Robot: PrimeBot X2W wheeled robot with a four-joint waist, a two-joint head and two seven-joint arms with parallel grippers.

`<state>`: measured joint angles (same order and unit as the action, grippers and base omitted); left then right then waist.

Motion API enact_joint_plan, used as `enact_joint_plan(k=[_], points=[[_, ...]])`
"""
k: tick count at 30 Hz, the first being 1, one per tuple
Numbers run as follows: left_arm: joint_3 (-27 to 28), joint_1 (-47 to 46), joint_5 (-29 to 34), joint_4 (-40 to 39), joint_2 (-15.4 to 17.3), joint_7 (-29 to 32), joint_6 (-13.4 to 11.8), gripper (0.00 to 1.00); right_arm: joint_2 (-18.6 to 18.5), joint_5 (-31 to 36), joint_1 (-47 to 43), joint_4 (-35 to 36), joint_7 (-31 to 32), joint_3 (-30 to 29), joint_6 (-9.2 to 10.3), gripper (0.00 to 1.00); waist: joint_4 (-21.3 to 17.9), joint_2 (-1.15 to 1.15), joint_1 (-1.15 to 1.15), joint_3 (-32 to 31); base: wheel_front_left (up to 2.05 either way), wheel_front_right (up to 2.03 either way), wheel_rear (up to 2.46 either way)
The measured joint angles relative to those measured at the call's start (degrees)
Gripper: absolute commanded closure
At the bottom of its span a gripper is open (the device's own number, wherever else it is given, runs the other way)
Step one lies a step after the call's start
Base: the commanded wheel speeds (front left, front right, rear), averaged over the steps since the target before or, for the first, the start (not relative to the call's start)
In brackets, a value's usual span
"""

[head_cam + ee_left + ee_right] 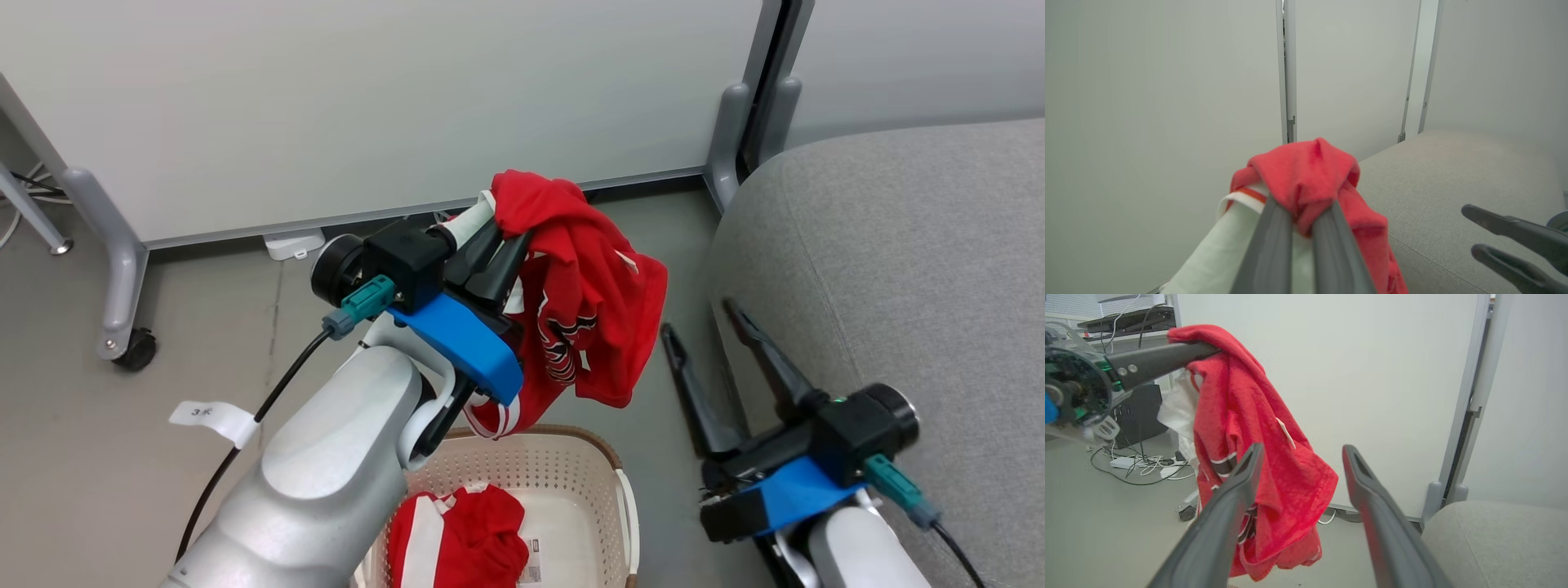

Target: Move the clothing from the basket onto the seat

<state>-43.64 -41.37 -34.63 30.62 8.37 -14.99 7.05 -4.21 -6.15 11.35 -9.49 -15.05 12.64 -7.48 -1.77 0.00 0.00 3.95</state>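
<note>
My left gripper is shut on one red piece of clothing, held up above the basket. The garment hangs from the fingertips, showing white stripes and dark lettering; in the left wrist view it bunches over the gripper. Another red and white garment lies inside the cream basket. The grey seat stands to the right. My right gripper is open and empty beside the seat's edge, right of the hanging garment.
White partition panels on grey castor feet close off the back. Cables and a power strip lie on the floor at the left. The grey floor spreads between the partition, basket and seat.
</note>
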Motion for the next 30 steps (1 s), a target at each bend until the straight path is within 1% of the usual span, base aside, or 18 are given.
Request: enact_joint_plan(k=[4, 9, 16, 20, 24, 26, 30], points=[[0.12, -0.16, 0.53, -0.09, -0.20, 0.01, 0.00, 1.00, -0.76, 0.11, 2.82, 0.81, 0.00, 5.14, 0.00, 0.00, 0.27, 0.00, 0.00, 0.33, 0.00, 0.00, 0.00], [0.15, -0.20, 1.15, -0.09, -0.93, 0.01, 0.00, 1.00, -1.58, 1.41, 6.02, -2.13, -0.01, 8.98, 0.00, 0.00, 0.79, 0.00, 0.01, 0.55, 0.00, 0.00, 0.00], [-0.07, -0.51, 1.93, -0.31, -2.04, 0.01, 0.00, 1.00, -0.30, 3.04, 10.28, -8.23, -0.08, 9.48, 0.00, 0.00, 1.66, 0.00, 0.01, 0.97, 0.00, 0.00, 0.00], [-0.66, -1.09, 2.05, -0.46, -2.91, 0.00, 0.01, 1.00, 0.44, 3.65, 12.37, -13.08, -0.08, 9.85, 0.00, 0.00, 2.35, 0.00, 0.01, 1.38, 0.00, 0.00, 0.00], [-1.24, -1.43, 2.12, -0.75, -3.58, 0.00, 0.04, 1.00, 1.04, 3.90, 14.75, -17.04, -0.09, 8.89, 0.00, 0.00, 2.97, 0.00, 0.01, 1.61, 0.00, 0.00, 0.00], [-1.54, -1.74, 2.12, -0.92, -3.98, 0.01, 0.04, 1.00, 1.10, 3.59, 15.65, -18.01, -0.09, 8.34, 0.00, 0.00, 3.35, 0.00, 0.01, 1.80, 0.00, 0.00, 0.00], [-2.01, -1.98, 2.10, -1.16, -4.55, 0.00, 0.05, 1.00, 1.25, 0.79, 16.90, -18.60, -0.09, 9.71, 0.00, 0.00, 4.13, 0.00, 0.01, 2.19, 0.00, 0.00, 0.00]])
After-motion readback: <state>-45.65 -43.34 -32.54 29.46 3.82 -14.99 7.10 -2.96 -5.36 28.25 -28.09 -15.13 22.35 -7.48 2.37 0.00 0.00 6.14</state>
